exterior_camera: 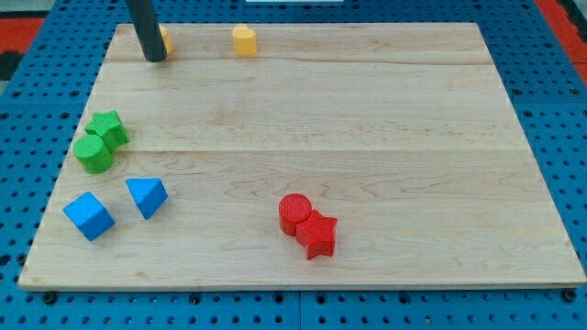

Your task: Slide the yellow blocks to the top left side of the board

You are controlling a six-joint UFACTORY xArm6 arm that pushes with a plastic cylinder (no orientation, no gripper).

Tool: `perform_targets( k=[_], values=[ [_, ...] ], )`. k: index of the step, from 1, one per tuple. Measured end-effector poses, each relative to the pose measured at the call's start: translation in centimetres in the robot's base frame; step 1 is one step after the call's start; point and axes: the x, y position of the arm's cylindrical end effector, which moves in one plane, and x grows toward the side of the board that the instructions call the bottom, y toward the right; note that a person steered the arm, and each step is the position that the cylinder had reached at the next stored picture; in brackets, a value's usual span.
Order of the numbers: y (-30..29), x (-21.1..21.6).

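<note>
One yellow block sits at the board's top left corner, mostly hidden behind my rod, so its shape cannot be made out. My tip stands at that block's left lower side, touching it or just beside it; contact cannot be confirmed from this view. The rod carries no jaws, so there is nothing to open, close or clamp: it only pushes.

The second yellow block, rounded on top with a notch like a heart, lies near the top edge, to the view's right of the first and apart from it. In my judgement the first block is already placed, and the step in hand is to bring the second one leftward.

Procedure, as advised:
1. Route the tip around the second block without brushing either yellow piece.
2. Set the tip against its right face, centred, so that the push does not spin it.
3. Push straight left, parallel to the top edge of the wooden board, which is close; an upward drift could run the block off.
4. Stop short of the first block.

The green blocks, the blue blocks and the red blocks lie well below this path.
</note>
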Motion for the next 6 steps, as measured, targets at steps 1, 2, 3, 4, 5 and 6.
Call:
perform_targets(
  k=[1,2,3,4,5,6],
  values=[
    [12.2,1.6],
    [20.3,-1.4],
    [15.5,-3.5],
    [6.5,-3.6],
    [2.6,-3.6],
    [7.8,-3.7]
  ],
)
